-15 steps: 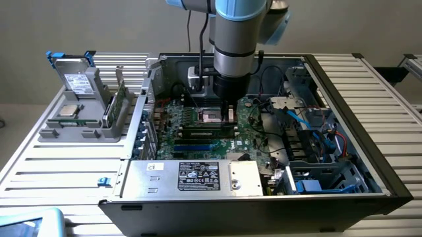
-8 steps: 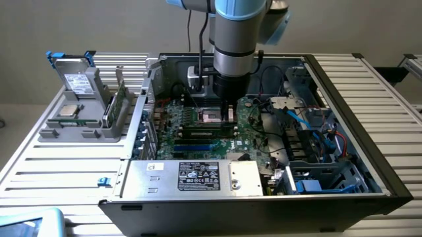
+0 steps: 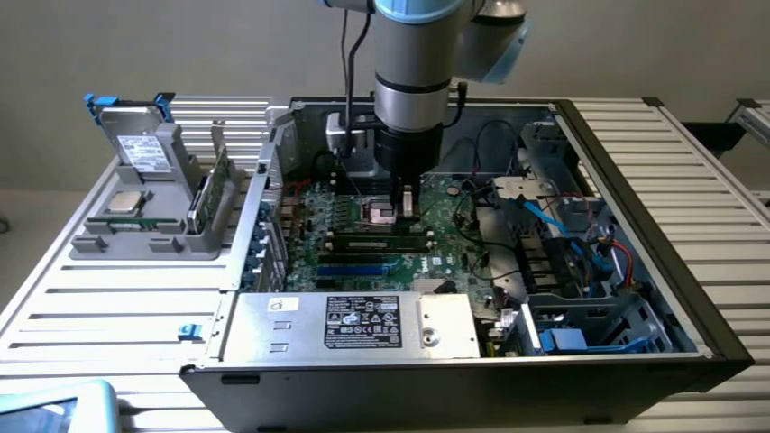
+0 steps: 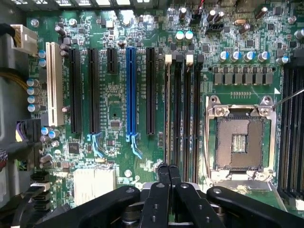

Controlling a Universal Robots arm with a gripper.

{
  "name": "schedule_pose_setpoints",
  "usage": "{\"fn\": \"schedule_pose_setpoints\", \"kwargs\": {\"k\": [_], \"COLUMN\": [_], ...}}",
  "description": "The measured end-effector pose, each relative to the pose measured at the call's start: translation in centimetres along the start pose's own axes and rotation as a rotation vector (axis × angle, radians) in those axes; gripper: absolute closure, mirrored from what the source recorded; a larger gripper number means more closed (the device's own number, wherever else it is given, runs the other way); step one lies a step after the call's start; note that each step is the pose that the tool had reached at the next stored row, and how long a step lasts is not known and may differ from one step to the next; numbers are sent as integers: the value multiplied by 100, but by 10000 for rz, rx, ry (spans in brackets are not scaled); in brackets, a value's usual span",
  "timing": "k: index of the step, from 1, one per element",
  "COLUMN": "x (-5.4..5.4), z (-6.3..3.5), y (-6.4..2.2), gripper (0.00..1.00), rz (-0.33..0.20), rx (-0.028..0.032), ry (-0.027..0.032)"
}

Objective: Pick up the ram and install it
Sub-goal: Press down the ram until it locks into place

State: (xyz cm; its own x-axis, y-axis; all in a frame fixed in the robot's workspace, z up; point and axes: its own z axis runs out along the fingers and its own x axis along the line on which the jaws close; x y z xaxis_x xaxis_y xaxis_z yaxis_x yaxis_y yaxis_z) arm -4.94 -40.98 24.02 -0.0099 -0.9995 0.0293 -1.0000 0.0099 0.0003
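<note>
Green & thin, the ram point(image 4: 167, 114) looks like it is standing in a slot on the big board point(image 4: 114, 95). From the wrist view I see just its top edge, a pale line, so I can't be sure it is pushed all the way in. That slot is the first of the black ram slots, near the middle of the board. It sits between the blue slot point(image 4: 131, 90) & the square chip socket point(image 4: 239, 142), which is empty.

The gripper point(image 4: 169, 173) has its two black fingers pressed together w/ nothing between them. It sits right over one end of the ram, very close or touching; I can't tell which. In the exterior view the gripper point(image 3: 394, 213) reaches down into the PC box point(image 3: 650, 180), over the middle of the board.

I think the ram is light & stiff but easy to break. It's prob. best held by its two long flat sides, near the middle, not by the little chips or the gold edge. Pushing it needs to go straight down, or it may bend.

The PC box lies open on the table & holds the board, lots of wires & a silver power box point(image 3: 349, 323) at its near edge. By the table's edge at the exterior view's left is a grey holder point(image 3: 132, 244). It holds a silver chip point(image 3: 124, 200), a bigger green card point(image 3: 212, 194) standing up & a grey drive point(image 3: 147, 149).
</note>
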Motion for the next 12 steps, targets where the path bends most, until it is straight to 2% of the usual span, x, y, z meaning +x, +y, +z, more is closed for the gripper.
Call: {"fn": "schedule_pose_setpoints", "kwargs": {"k": [5,7,12], "x": [-1,-2,-21], "z": [0,3,35], "y": [193,244,275], "gripper": [89,89,89], "rz": [2,1,1], "rx": [12,18,19], "ry": [-1,1,134]}}
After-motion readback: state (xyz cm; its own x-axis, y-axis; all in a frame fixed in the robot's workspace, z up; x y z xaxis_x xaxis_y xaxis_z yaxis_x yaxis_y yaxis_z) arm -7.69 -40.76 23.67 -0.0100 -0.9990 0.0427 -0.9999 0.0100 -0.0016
